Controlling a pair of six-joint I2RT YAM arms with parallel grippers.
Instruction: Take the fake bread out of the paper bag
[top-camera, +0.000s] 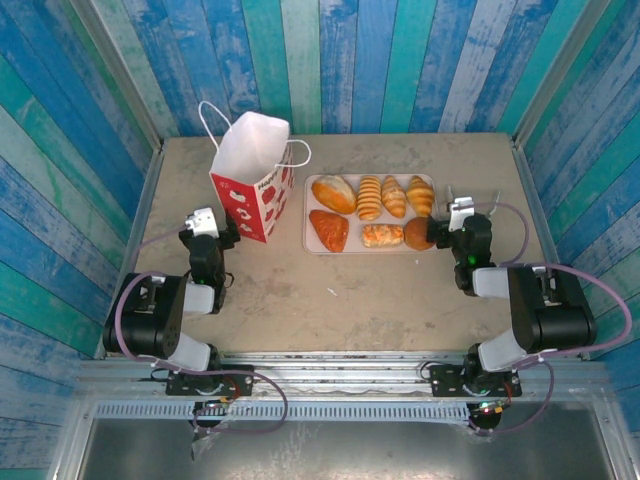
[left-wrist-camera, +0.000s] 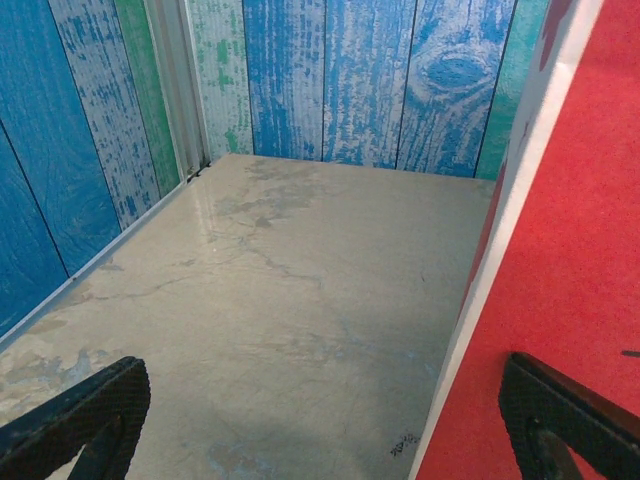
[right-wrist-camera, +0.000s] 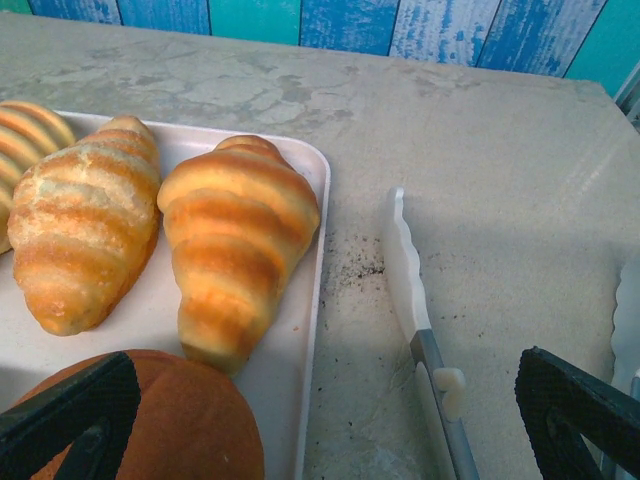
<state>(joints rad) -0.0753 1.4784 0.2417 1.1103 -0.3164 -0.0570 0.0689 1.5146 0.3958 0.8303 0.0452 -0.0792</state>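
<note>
Left fingers (left-wrist-camera: 80, 420), right fingers (right-wrist-camera: 70, 410) spread, empty; paper bag (top-camera: 252, 165) upright; fake bread (top-camera: 394, 196) croissants lengthwise front-to-back.

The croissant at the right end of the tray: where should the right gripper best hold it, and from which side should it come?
Probably across its thick middle, from above. The croissant lies flat and tapers to both ends; a second pastry lies close on one side and the tray rim on the other, so a sideways approach looks cramped.
</note>
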